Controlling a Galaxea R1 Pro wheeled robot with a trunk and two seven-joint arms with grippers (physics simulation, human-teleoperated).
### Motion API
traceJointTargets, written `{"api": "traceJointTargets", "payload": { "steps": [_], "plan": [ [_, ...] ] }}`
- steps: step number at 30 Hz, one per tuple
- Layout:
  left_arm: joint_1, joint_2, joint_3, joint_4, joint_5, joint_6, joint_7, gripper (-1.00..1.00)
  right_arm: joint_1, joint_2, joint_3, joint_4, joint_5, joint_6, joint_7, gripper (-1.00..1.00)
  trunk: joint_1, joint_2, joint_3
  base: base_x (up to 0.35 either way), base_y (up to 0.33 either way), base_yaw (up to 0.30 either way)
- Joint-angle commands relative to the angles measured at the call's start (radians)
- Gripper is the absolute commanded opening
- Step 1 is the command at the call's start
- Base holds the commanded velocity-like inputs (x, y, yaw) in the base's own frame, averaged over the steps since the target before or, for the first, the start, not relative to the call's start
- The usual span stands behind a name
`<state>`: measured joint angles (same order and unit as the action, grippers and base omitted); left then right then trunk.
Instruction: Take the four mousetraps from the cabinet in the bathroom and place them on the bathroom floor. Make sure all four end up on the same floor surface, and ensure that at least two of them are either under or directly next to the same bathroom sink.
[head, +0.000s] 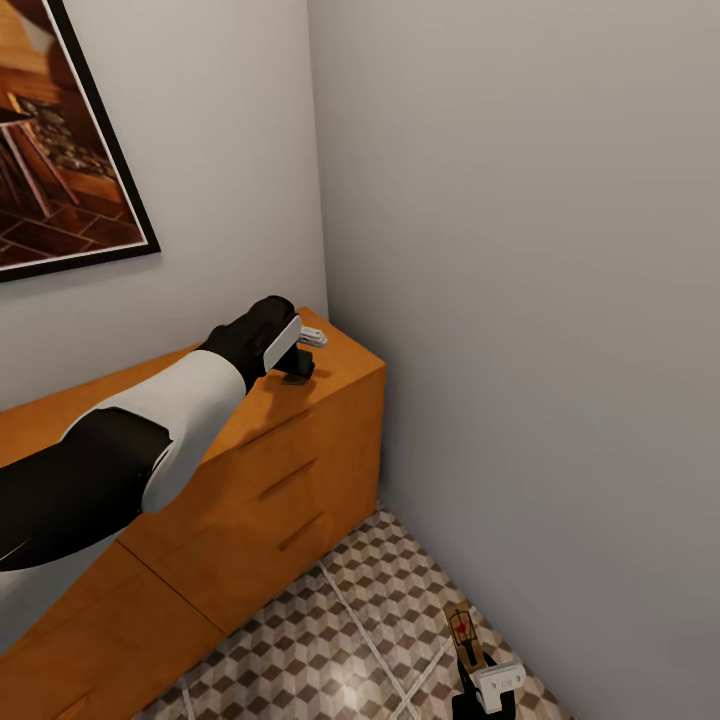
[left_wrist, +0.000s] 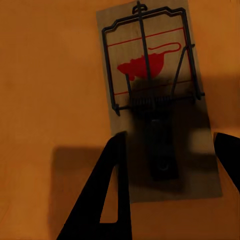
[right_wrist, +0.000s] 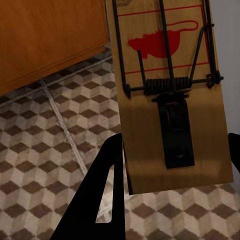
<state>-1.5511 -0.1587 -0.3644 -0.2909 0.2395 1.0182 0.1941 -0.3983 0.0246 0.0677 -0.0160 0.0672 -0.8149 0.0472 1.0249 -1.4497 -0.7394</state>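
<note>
Reaching out over the orange-brown cabinet (head: 300, 450), the left gripper (head: 305, 350) hangs near its far right corner, close to the grey wall (head: 520, 250). Its fingers (left_wrist: 107, 195) are spread apart on both sides of a mousetrap (left_wrist: 155, 95) lying flat on the cabinet top, with nothing pinched. Low on the right, the right gripper (head: 480, 665) holds a second mousetrap (right_wrist: 170, 95) by its near end, up above the cube-pattern bathroom floor (head: 330, 640). A framed picture (head: 60, 130) hangs on the left wall.
</note>
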Motion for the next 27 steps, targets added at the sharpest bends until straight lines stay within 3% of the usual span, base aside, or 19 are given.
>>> {"api": "traceJointTargets", "payload": {
  "steps": [1,27],
  "plan": [
    [0.000,0.000,0.004,0.039,0.061,-0.001,0.004,-1.00,-0.001,0.000,0.006,0.001,-0.004,-0.003,0.000,-1.00,0.000,0.000,-0.001,0.000,0.000,0.000],
    [0.000,0.001,0.004,0.048,0.063,-0.001,0.004,-1.00,-0.001,0.000,0.006,0.001,-0.004,-0.003,-0.001,-1.00,0.000,0.000,-0.001,0.000,0.000,0.000]
  ]
}}
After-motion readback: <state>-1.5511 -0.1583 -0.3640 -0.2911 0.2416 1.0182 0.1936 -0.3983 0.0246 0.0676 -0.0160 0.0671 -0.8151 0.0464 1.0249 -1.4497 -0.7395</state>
